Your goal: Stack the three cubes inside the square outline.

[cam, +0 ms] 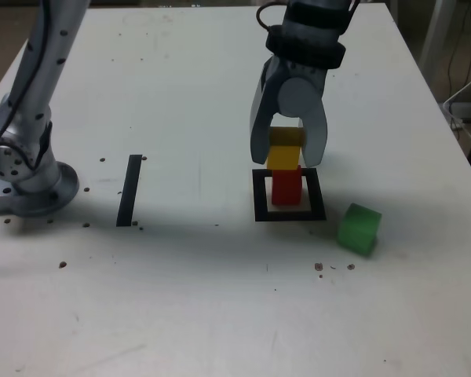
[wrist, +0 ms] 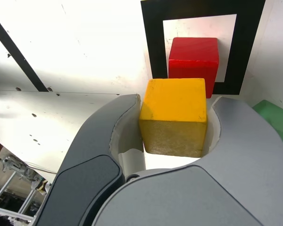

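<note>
Tabletop: white table (cam: 180, 94) is lying flat and matte, its surface speckled with small dark chips and faint scratches.
Square outline: thick black tape frame (cam: 290, 214) with a white centre is lying flat on the table, right of middle in the exterior view.
Red cube: matte, sharp-edged red block (cam: 286, 187) is sitting inside the frame; in the wrist view (wrist: 193, 57) it is lying toward one side of the white centre, its edge overlapping the inner border of the tape.
Yellow cube: matte yellow block (wrist: 173, 115), its faces slightly scuffed, is being gripped between the two jaws and is hanging directly above the red one; whether the two are touching is unclear from the exterior view (cam: 284, 149).
Gripper: smooth grey pincer (cam: 286, 153) with rounded, curved shells is pointing down, narrowed onto the yellow block's opposite sides.
Green cube: matte green block (cam: 358, 228) is sitting on bare table just outside the frame, at the exterior view's right, turned at an angle to the tape.
Tape strip: straight black strip (cam: 129, 190) is lying well apart from the frame, toward the exterior view's left.
Arm base: rounded metallic grey base (cam: 27, 177) is standing at the exterior view's left edge.
</note>
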### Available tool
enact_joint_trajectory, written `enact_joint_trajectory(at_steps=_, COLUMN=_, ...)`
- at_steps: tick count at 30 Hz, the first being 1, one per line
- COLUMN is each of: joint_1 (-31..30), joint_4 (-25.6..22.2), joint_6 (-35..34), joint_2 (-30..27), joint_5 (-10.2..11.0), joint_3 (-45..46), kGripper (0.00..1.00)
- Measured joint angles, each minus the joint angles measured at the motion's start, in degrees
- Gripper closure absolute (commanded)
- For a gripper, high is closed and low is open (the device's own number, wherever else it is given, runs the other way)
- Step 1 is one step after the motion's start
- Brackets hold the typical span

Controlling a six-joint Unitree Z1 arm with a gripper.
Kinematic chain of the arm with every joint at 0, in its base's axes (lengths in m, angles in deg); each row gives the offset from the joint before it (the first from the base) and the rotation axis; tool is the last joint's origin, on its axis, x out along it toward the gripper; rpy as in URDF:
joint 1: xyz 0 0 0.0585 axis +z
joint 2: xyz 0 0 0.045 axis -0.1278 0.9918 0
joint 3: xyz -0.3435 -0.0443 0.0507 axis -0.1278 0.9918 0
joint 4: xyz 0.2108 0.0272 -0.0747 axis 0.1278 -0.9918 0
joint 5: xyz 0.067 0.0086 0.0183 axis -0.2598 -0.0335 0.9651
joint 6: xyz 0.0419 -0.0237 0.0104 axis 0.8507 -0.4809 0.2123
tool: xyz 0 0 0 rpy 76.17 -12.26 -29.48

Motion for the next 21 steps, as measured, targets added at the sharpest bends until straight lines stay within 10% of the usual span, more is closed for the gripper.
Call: enact_joint_trajectory(at_steps=21, joint_1=0.0, joint_4=1.45, joint_6=0.65, joint_2=2.1, joint_5=-0.43, joint_3=0.03, kGripper=0.69)
